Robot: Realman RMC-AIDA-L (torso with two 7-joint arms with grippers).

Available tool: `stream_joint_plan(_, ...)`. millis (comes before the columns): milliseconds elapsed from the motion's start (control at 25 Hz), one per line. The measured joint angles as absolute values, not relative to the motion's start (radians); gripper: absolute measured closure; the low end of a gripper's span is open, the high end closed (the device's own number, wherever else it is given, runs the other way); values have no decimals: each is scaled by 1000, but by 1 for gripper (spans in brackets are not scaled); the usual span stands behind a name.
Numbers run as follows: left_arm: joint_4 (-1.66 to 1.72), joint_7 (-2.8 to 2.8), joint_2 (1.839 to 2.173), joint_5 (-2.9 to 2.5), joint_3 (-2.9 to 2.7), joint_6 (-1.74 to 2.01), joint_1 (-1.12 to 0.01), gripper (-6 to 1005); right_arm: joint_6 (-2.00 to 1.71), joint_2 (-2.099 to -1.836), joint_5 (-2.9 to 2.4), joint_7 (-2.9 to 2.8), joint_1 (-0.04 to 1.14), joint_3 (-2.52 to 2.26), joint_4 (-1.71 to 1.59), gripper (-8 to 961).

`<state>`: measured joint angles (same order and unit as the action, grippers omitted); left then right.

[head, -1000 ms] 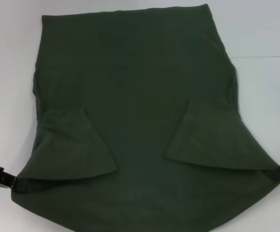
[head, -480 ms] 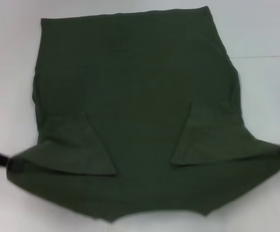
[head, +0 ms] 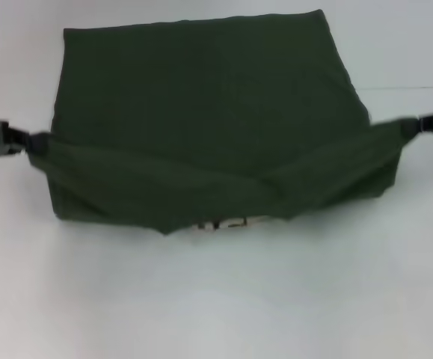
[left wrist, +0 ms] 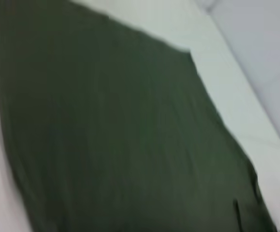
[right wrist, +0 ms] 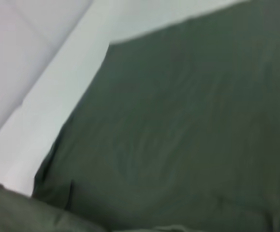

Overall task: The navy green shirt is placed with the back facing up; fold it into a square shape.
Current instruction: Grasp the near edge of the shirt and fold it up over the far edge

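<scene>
My near edge has lifted away: left hand and right hand pinch shirt corners to fold it.

Your head view looks forward and down from above, taking in the whole navy green shirt on the white table, with 12 o'clock farthest from you. Each wrist view sits close over the shirt, facing obliquely across its fabric toward its far edge. All three views share the shirt.
</scene>
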<state>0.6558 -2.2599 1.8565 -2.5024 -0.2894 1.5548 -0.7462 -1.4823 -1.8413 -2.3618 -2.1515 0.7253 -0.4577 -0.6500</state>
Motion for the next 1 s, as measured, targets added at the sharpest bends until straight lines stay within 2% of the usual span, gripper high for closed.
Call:
stream_joint_plan(120, 639, -2246, 1870, -2440, -292, 1461, -749, 961, -1377, -1854, -2322, -2151, 748, -463, -623, 876)
stream_joint_plan(360, 581, -2134, 1920, -2283, -293, 1233, -764, 961, -1146, -1890, -2215, -2119, 786, -474, -564, 869)
stream_joint_plan(640, 512, -1984, 1968, -2139, -293, 992, -794, 961, -869, -1965, -2087, -1977, 825, -478, -504, 861)
stream_joint_plan(1000, 419, -1725, 2025, -1948, -293, 722, -825, 961, -620, -2008, -1891, -1705, 887, -477, -391, 852)
